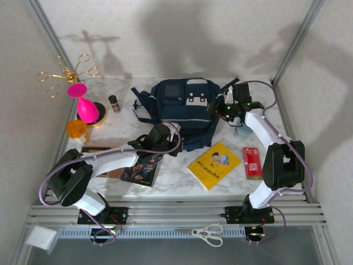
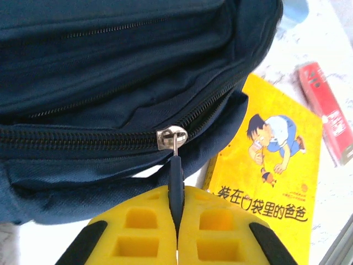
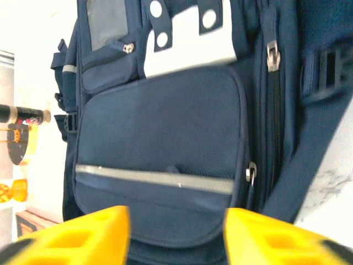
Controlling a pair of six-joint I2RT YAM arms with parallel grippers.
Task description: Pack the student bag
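The student bag (image 1: 185, 105), navy blue with grey-white patches, lies flat in the middle of the table. At its near edge my left gripper (image 1: 170, 139) is shut on the dark zipper pull (image 2: 175, 174), which hangs from a silver slider (image 2: 172, 138) on a closed zipper. The pull is pinched between my left gripper's (image 2: 176, 193) yellow fingers. My right gripper (image 1: 223, 109) hovers at the bag's right side. In the right wrist view its fingers (image 3: 88, 232) stand apart with nothing between them, facing the bag's front pocket (image 3: 160, 138).
A yellow book (image 1: 215, 164) and a red box (image 1: 252, 162) lie near the bag on the right, a dark magazine (image 1: 142, 168) on the left. A pink vase-shaped object (image 1: 84, 105), a small bottle (image 1: 114, 102) and an orange cup (image 1: 76, 128) stand at the left. Scissors (image 1: 208, 233) rest on the front rail.
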